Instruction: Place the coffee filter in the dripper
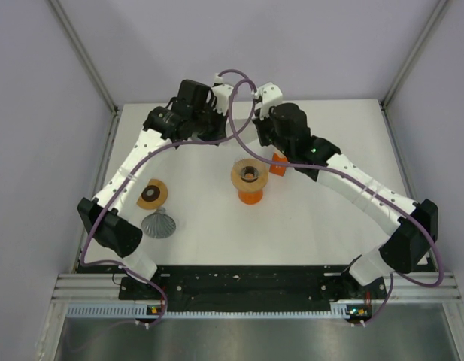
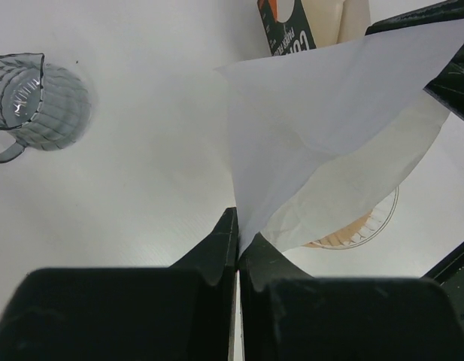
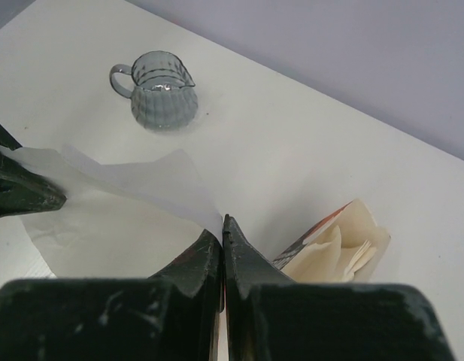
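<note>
Coffee filter [image 2: 329,128]: white paper cone, hanging clear of the table and stretching between the two pincers; one corner is sitting in the left pincer's tips and the opposite edge in the right pincer's tips

Left pincer [image 2: 238,242]: its jaws are pressing together on the filter's corner and gripping the paper, which is fanning up and away from the tips

Right pincer [image 3: 222,226]: its jaws are lying shut on the filter's edge and gripping it; the sheet is spreading to the left of the tips, toward the left pincer's dark fingers [image 3: 21,192]

Dripper [image 1: 248,180]: orange, standing upright on the table on the near side of both pincers and roughly between them; the filter is not yet sitting in it

Filter packet [image 3: 333,252]: lying open on the table just beyond the right pincer's tips and to their right, with cream filters showing at its mouth

Glass pitcher [image 3: 160,94]: grey and ribbed, standing upright well beyond the right pincer's tips and to their left

Brown disc [image 1: 153,194]: lying flat beside the left arm, well apart from both pincers and just beside the grey shell-shaped thing

Table [image 1: 344,248]: white, bearing everything except the filter
</note>
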